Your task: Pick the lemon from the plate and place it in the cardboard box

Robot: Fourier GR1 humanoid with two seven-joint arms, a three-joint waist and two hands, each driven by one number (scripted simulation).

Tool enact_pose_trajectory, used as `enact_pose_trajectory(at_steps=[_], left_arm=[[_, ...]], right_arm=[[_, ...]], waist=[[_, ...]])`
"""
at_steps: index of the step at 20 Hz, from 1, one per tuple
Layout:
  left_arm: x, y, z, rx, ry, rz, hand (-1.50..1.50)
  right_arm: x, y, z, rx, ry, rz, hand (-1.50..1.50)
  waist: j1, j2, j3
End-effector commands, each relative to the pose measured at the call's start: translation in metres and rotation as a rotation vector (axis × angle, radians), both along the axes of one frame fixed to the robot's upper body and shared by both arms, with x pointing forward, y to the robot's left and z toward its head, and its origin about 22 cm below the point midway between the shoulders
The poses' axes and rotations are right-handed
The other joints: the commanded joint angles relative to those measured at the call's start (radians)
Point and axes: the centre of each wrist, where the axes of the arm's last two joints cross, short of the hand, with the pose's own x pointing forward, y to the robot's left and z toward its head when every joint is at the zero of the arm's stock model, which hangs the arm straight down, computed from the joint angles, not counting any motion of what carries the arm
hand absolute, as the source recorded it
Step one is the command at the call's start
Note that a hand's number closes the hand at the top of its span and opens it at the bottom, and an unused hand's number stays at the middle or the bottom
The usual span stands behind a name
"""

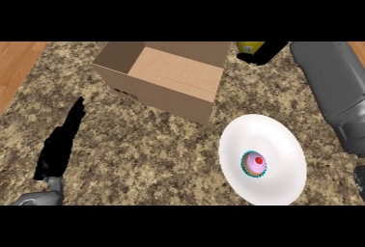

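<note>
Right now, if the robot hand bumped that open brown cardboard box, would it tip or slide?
The open brown cardboard box looks empty inside, so it is probably light and would likely slide. It sits broad on the speckled counter, so tipping seems unlikely. Its side walls look thin and may bend.
</note>
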Motion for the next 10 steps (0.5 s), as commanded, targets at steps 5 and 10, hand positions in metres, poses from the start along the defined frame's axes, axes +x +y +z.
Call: enact_pose_trajectory(at_steps=[5,10], left_arm=[[-0.007,-0.003,-0.005,-0.024,0.006,-0.017,0.00],[0.004,0.008,0.021,-0.006,0.002,-0.009,0.00]], right_arm=[[0.004,0.088,0.039,-0.033,0.025,0.011,1.50],[-0.002,0.125,0.014,-0.063,0.058,0.006,1.50]], waist=[[0.009,0.001,-0.001],[0.010,0.002,-0.001]])
